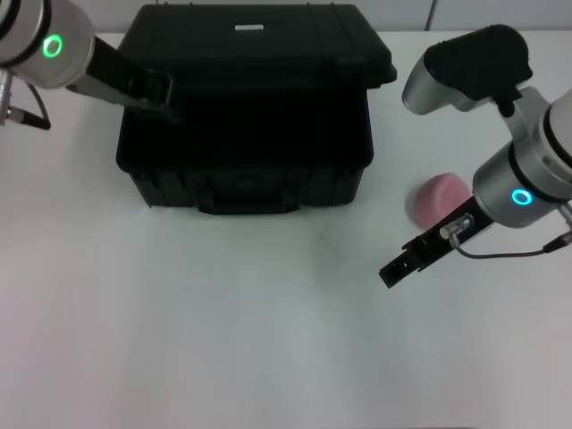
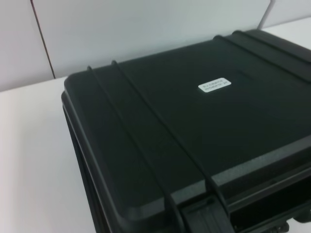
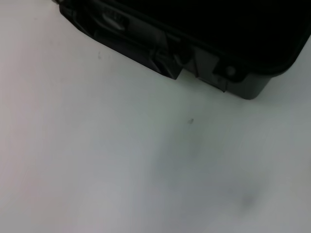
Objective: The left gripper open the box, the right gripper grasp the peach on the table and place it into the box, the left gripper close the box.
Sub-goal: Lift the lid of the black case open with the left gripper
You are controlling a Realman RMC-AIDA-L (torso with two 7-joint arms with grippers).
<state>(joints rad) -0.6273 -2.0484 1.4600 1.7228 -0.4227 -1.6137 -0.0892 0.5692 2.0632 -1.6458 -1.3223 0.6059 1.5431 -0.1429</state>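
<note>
The left gripper (image 1: 164, 92) sits at the box's (image 1: 246, 134) left lid edge. The right gripper (image 1: 398, 266) hovers beside the peach (image 1: 436, 197). I cannot tell either's finger state.

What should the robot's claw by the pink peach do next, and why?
Probably the right claw should swing back toward the peach and lower over it. The box lid looks lifted, with the left claw at its edge, and the peach sits on the table, ungrasped, beside the right arm.
</note>
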